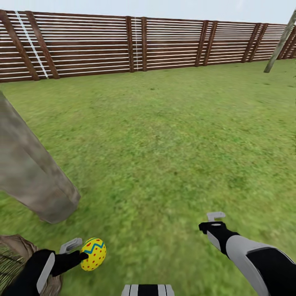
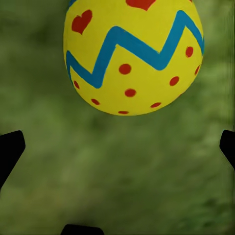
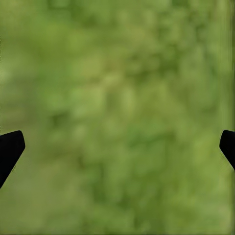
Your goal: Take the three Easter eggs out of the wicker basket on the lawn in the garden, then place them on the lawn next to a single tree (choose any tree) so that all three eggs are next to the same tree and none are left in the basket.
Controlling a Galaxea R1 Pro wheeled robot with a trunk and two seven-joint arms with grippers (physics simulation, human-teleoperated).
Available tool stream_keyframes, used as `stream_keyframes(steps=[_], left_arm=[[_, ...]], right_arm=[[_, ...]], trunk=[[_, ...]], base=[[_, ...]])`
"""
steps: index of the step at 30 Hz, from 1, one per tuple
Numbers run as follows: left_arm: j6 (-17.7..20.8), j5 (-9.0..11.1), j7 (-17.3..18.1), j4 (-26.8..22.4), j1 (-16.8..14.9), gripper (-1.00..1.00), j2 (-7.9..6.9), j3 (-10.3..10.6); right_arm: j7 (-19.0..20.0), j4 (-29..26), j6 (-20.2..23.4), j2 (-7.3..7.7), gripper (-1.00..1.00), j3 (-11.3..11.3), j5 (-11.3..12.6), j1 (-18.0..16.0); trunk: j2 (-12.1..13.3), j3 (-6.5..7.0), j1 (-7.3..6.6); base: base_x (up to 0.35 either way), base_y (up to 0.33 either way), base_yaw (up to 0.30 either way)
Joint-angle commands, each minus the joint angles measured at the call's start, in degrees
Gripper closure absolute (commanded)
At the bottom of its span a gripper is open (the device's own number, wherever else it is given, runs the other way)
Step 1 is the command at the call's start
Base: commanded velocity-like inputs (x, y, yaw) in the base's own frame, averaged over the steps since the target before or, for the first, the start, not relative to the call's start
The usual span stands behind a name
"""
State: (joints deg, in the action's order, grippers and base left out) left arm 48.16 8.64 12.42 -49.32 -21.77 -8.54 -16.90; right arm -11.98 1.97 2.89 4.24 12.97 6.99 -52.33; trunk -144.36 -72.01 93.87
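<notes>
Easter egg [image 2: 133,55] sits just beyond the left gripper's [image 1: 78,251] spread jaws.

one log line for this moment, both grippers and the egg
left gripper: open, Easter egg at fingertips | right gripper: open, empty, over lawn | tree trunk: near left | wicker basket: bottom left

Left gripper [image 1: 78,251] sat low, jaws spread wide apart. Right gripper [image 1: 212,221] reached forward from bent arm, jaws likewise wide apart, nothing held.
</notes>
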Motion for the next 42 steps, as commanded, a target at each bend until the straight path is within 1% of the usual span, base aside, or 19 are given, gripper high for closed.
stream_keyframes(steps=[1, 4, 9, 14, 18, 42], left_arm=[[0.3, 0.2, 0.1, -0.1, 0.0, -1.0, 0.01, -0.1], [0.4, 0.2, 0.1, -0.1, 0.0, -1.0, 0.01, -0.1], [0.3, 0.2, 0.0, -0.1, 0.0, -1.0, -0.01, -0.1], [0.3, 0.2, 0.1, -0.2, 0.0, -1.0, -0.4, -0.5], [0.3, 0.2, 0.1, -0.2, 0.0, -1.0, -0.28, -0.3], [0.4, 0.2, 0.0, -0.1, 0.0, -1.0, -0.17, -0.2]], right_arm=[[-0.1, 0.2, 0.0, -0.11, -1.0, 0.5, 0.6, 0.0], [-0.3, 0.3, -0.2, -0.25, -1.0, 0.6, 0.6, 0.0], [-0.3, 0.7, -0.2, -0.34, -1.0, 0.6, 0.6, 0.0], [-0.2, 0.9, -0.3, -0.37, -1.0, 0.5, 0.6, 0.0], [-0.2, 1.0, -0.3, -0.37, -1.0, 0.5, 0.6, 0.0], [-0.3, 1.1, -0.3, -0.38, -1.0, 0.5, 0.7, 0.0]], trunk=[[0.0, 0.19, -0.03], [0.0, 0.85, -0.11], [0.1, 1.96, -0.24], [0.2, 3.07, -0.37], [0.2, 3.95, -0.47], [0.5, 9.27, -1.09]], base=[[0.0, 0.0, 0.0], [-0.113, 0.0, 0.0], [-0.288, 0.0, 0.0], [-0.218, 0.0, 0.0], [-0.233, 0.0, 0.0], [-0.336, 0.0, 0.0]])
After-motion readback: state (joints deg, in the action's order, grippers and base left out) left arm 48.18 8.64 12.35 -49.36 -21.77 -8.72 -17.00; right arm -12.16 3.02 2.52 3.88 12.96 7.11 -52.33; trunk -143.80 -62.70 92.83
